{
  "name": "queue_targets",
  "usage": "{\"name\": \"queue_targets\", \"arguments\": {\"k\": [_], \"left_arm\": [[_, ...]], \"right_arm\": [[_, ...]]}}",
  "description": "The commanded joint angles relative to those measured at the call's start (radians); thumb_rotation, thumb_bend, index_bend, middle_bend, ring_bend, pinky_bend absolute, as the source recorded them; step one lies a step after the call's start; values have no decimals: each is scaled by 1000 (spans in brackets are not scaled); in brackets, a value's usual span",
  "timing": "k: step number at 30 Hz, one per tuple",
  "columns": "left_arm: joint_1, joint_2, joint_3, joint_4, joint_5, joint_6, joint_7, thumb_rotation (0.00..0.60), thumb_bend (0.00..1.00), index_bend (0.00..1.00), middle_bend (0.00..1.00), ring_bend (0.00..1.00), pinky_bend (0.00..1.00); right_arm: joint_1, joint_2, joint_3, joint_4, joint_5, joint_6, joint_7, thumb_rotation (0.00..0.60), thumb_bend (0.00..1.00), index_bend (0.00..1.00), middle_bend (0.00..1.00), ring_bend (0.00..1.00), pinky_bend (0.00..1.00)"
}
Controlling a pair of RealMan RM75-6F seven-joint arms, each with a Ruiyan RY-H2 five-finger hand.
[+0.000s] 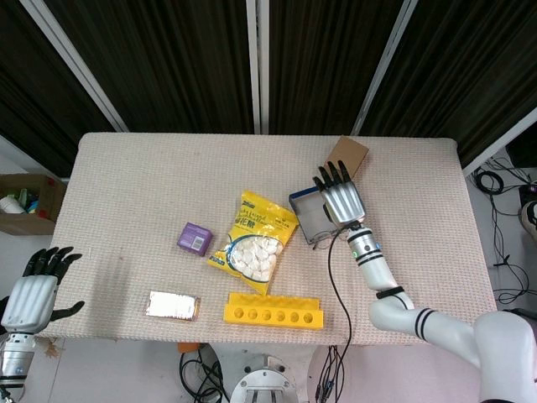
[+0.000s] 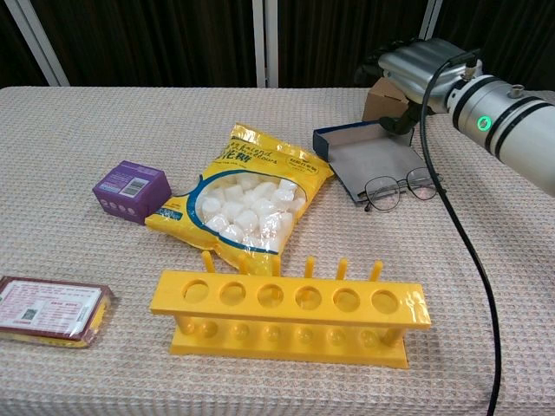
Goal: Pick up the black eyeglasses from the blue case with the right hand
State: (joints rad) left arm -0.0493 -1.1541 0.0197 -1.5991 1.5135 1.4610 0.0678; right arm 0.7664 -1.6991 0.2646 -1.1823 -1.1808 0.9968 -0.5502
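Observation:
The black eyeglasses (image 2: 401, 185) lie flat at the near right edge of the open blue case (image 2: 364, 156), partly off its grey lining and on the tablecloth. My right hand (image 2: 418, 62) hovers above and behind the case with its fingers spread, holding nothing. From the head view the right hand (image 1: 341, 198) covers the case's right side, and the blue case (image 1: 305, 213) shows to its left. I cannot make out the glasses there. My left hand (image 1: 30, 292) hangs with fingers apart and nothing in it, beyond the table's near left corner.
A brown cardboard box (image 2: 378, 102) stands just behind the case. A yellow bag of white sweets (image 2: 247, 198) lies left of the case, with a purple box (image 2: 131, 190) further left. A yellow tube rack (image 2: 286, 316) and a flat packet (image 2: 54, 310) sit near the front edge.

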Motion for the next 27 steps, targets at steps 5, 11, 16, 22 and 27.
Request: {"name": "queue_targets", "arguments": {"k": [5, 11, 16, 22, 27], "left_arm": [[0, -3, 2, -5, 5, 1, 7, 600, 32, 203, 120, 79, 95], [4, -1, 2, -10, 4, 5, 12, 600, 32, 204, 120, 78, 96], [6, 0, 3, -13, 1, 5, 14, 600, 32, 204, 120, 78, 95], [5, 0, 2, -13, -4, 1, 14, 600, 32, 203, 120, 78, 96], [7, 2, 1, -12, -4, 3, 14, 600, 32, 203, 120, 78, 96]], "right_arm": [[-90, 117, -130, -109, -45, -35, 71, 600, 334, 378, 176, 0, 0], [-92, 85, -157, -58, -77, -43, 113, 600, 338, 399, 184, 0, 0], [-83, 57, -157, -7, -98, -47, 149, 600, 354, 425, 200, 0, 0], [-74, 25, -158, 45, -120, -51, 189, 600, 361, 460, 219, 0, 0], [-70, 6, -157, 74, -132, -50, 207, 600, 365, 501, 238, 0, 0]]}}
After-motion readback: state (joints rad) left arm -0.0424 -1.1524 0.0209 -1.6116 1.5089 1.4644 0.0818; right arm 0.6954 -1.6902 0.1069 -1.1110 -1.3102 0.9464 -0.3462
